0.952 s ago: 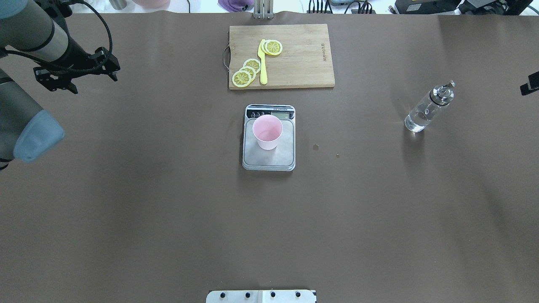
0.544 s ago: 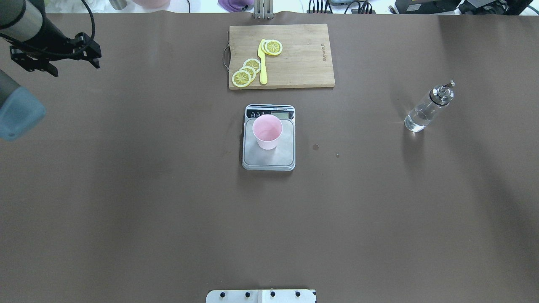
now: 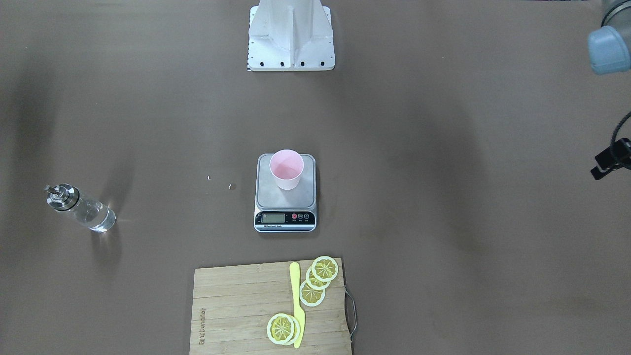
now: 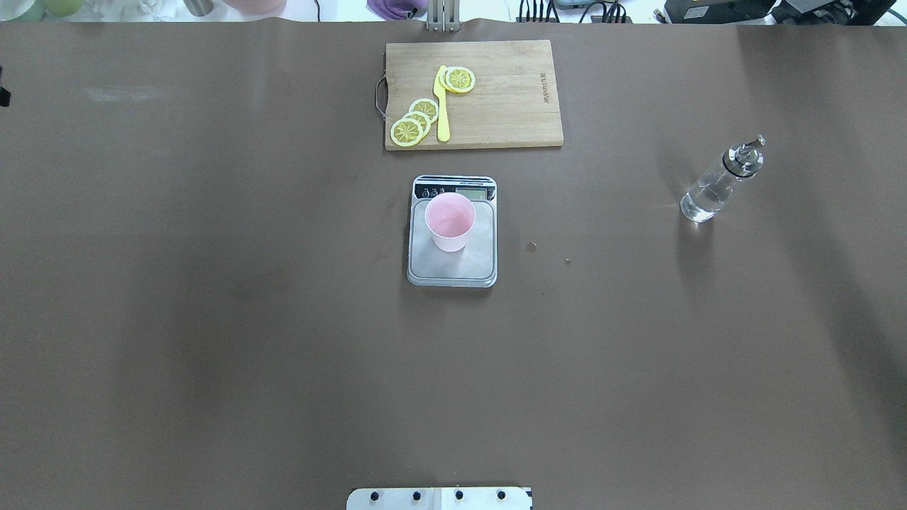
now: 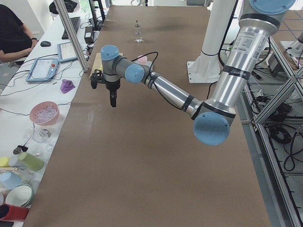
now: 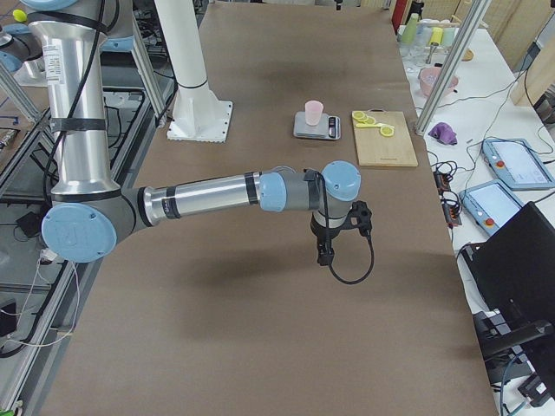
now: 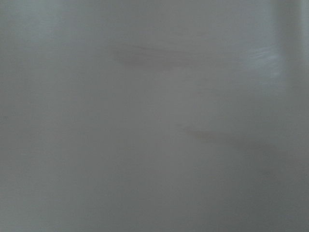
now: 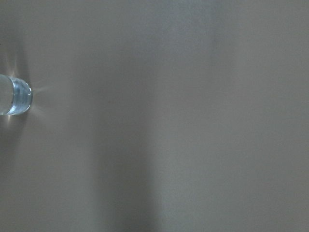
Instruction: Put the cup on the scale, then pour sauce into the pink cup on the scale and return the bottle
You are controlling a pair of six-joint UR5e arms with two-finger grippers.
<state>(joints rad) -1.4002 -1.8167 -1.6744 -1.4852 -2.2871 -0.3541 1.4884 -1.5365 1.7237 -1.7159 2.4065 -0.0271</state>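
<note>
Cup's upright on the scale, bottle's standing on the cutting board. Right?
Not quite. The bottle stands on the bare table, well off to the robot's right of the cutting board, as the overhead exterior view shows. The cup is indeed upright on the scale.

The table (image 4: 212, 340) was covered in a matt brown sheet. The cup (image 4: 449, 223) was made of smooth, pale pink plastic, and the scale (image 4: 460, 265) was topped with dull, silver-grey metal. The bottle (image 4: 706, 194) was formed of clear, glinting glass and capped in shiny metal. The cutting board (image 4: 510, 106) was made of pale, striped wood.
</note>
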